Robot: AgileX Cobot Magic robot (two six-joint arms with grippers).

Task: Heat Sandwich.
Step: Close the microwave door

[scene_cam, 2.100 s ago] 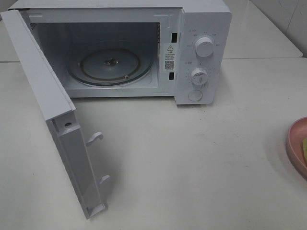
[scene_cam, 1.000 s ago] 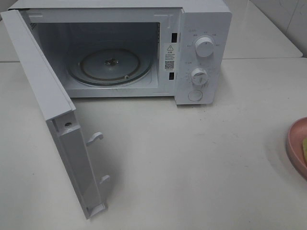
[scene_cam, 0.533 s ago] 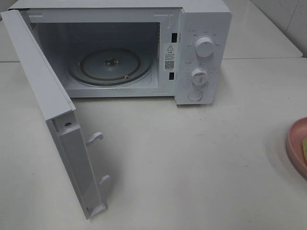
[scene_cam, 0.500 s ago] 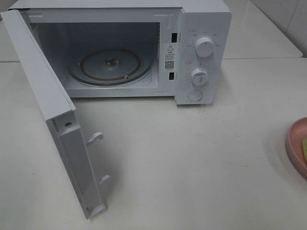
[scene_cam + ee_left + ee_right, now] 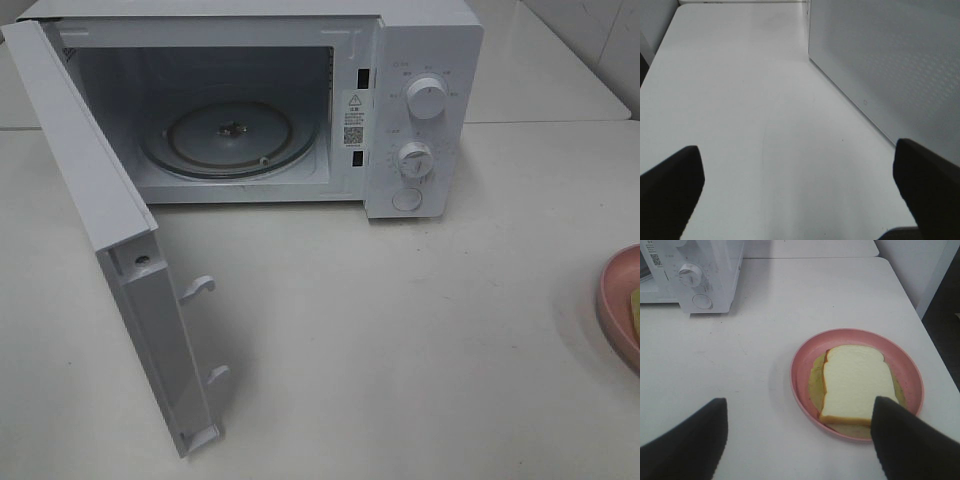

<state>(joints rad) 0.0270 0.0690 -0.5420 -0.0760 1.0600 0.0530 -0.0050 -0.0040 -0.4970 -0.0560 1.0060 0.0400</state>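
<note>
On the pink plate point(image 5: 802, 360), w/ the right gripper point(image 5: 800, 440) hovering over its near edge, lies the sandwich point(image 5: 856, 382): pale cream bread slice, thin tan crust, yellowish layer under it. Gripper's jaws spread wide, nothing btwn them. Left gripper point(image 5: 800, 192) also spread, over bare table point(image 5: 740, 100) beside the microwave point(image 5: 420, 60), whose door point(image 5: 110, 230) stands open.

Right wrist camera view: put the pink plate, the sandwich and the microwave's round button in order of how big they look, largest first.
1. pink plate
2. sandwich, lying inside the plate's rim
3. round button on the microwave, though it sits farther from the camera, which shrinks it.
</note>
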